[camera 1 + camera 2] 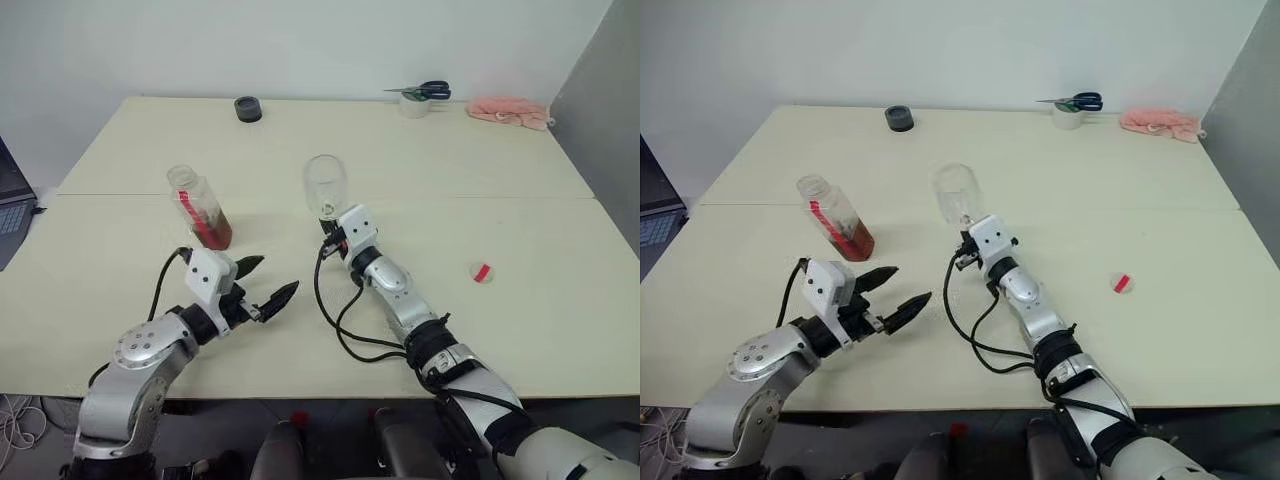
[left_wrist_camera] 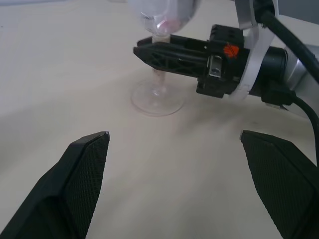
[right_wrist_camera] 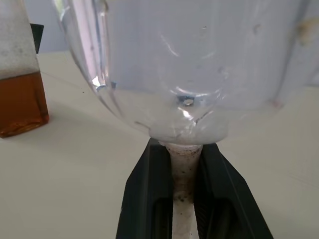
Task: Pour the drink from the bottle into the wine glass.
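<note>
Cream bench [image 1: 520, 230]: wine glass [image 1: 325, 186] centre, stem clamped by right end effector [image 3: 185, 199]; uncapped bottle [image 1: 200, 208] at nine o'clock; left end effector [image 1: 262, 284] apart, empty. Risk: off-centre grasp toppling bottle, spilling drink [image 1: 214, 228].

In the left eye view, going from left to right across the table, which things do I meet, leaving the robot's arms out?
Bottle → black round object → wine glass → scissors on a tape roll → small red-and-white cap → pink cloth.
</note>
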You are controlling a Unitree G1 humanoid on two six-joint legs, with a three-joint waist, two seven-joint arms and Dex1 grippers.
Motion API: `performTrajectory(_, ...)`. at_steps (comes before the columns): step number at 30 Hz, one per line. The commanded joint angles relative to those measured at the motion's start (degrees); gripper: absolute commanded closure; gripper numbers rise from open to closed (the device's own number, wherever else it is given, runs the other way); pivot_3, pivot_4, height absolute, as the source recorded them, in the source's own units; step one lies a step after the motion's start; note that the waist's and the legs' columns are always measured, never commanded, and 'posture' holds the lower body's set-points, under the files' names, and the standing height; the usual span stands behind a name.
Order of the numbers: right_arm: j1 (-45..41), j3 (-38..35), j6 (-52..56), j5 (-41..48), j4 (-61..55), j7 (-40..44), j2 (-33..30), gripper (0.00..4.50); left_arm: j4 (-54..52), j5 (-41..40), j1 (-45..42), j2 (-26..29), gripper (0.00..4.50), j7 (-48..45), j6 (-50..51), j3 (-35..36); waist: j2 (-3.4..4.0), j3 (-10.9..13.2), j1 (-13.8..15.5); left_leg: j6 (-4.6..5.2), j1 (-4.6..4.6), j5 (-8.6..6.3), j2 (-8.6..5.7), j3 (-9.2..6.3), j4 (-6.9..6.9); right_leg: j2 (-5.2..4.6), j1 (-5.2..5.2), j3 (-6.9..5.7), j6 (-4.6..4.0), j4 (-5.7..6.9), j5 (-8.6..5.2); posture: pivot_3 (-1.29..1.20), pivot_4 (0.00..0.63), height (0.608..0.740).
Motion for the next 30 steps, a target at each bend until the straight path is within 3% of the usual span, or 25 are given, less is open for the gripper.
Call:
performTrajectory(1,-2.3,-1.8,-3.0,-0.3,1.9,0.4,0.6,4.28,-3.5,-1.4,0.6,0.5,0.00,1.2,0.5,2.0,0.00,0.0,-0.2,0.00,0.02,0.00,0.02,-0.01,0.00,0.04,0.00,0.01,-0.01,0.03,0.00,0.00,0.150,0.740)
performTrajectory(7,-2.2,-2.8,-0.9,-0.5,5.9,1.8,0.7,4.28,-2.9,-1.5,0.0,0.8,0.00,1.6,0.1,1.9,-0.02,0.0,-0.3,0.00,0.14,0.00,0.04,-0.08,0.01,0.12,0.13,-0.02,-0.01,0.05,0.00,0.00,0.150,0.740)
performTrajectory(8,-2.2,-3.3,-0.7,-0.2,6.1,1.7,0.7,3.72,-2.7,-1.4,-0.2,0.9,0.00,1.6,-0.1,1.9,-0.01,0.0,-0.3,0.00,0.17,0.00,0.04,-0.08,0.01,0.12,0.17,-0.02,-0.01,0.04,-0.01,0.00,0.150,0.740)
performTrajectory(11,-2.2,-3.8,-0.8,-0.6,6.3,1.7,0.5,3.00,-2.0,-1.5,-0.8,1.2,0.00,1.5,-0.4,1.8,-0.02,0.0,-0.3,0.00,0.19,0.00,0.03,-0.12,0.01,0.12,0.23,-0.06,-0.01,0.02,-0.01,0.00,0.150,0.740)
performTrajectory(19,-1.4,-3.9,-0.7,-1.3,4.6,2.5,-0.5,0.17,-0.6,-1.3,-0.6,1.2,0.00,1.2,-0.7,2.0,-0.01,0.0,-0.4,0.00,0.16,0.00,0.03,-0.13,0.01,0.11,0.21,-0.05,-0.01,0.02,0.00,0.00,0.150,0.740)
performTrajectory(24,4.7,-2.5,6.2,-0.1,-8.4,10.3,-4.7,0.06,1.6,0.5,2.1,0.2,0.00,2.7,-3.5,4.1,-0.01,0.0,-0.4,0.00,0.17,0.00,0.03,-0.14,0.00,0.10,0.22,-0.06,-0.01,0.01,-0.01,0.00,0.150,0.740)
performTrajectory(30,18.2,-2.5,29.5,7.0,-45.2,26.9,-22.3,0.06,6.0,2.4,4.1,-6.0,0.00,9.9,-11.1,10.3,0.03,0.0,1.1,-0.01,0.04,-0.01,-0.09,-0.19,0.11,-0.12,0.23,-0.13,0.03,-0.05,-0.03,0.00,0.150,0.740)
